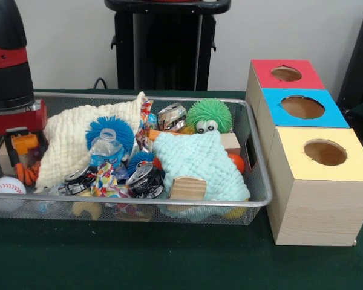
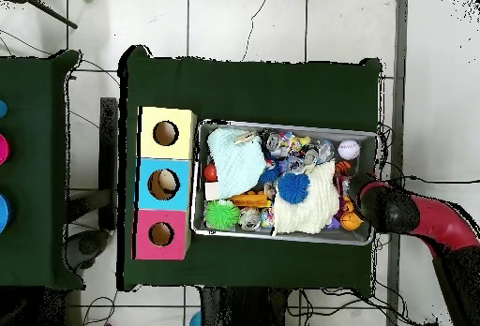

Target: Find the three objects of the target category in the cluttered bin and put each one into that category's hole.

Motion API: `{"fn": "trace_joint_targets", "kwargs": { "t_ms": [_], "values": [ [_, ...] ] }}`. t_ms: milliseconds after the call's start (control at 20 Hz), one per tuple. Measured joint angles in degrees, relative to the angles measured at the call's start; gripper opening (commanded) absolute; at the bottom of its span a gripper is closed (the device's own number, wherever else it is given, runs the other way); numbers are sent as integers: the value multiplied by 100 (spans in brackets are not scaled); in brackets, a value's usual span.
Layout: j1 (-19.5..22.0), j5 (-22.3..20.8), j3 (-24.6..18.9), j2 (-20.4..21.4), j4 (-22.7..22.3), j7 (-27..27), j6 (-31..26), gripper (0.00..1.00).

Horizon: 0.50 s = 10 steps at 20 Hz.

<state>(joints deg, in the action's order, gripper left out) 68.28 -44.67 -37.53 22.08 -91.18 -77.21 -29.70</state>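
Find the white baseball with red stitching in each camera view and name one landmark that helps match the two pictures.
Front view: the white baseball with red stitching lies in the near left corner of the wire mesh bin.
Overhead view: the baseball sits in the bin's upper right corner.
Shared landmark: the yellow-topped wooden box with a round hole, at the bin's opposite end on the same side.

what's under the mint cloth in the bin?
A wooden block lies on top of the mint cloth in front, and an orange ball pokes out beside the cloth. Anything beneath its middle is covered.
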Motion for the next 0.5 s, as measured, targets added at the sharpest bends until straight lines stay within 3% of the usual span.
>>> {"fn": "trace_joint_targets", "kwargs": {
  "t_ms": [500],
  "values": [
    [-132,-35,1,-4,-17,0,109,100]
  ]
}}
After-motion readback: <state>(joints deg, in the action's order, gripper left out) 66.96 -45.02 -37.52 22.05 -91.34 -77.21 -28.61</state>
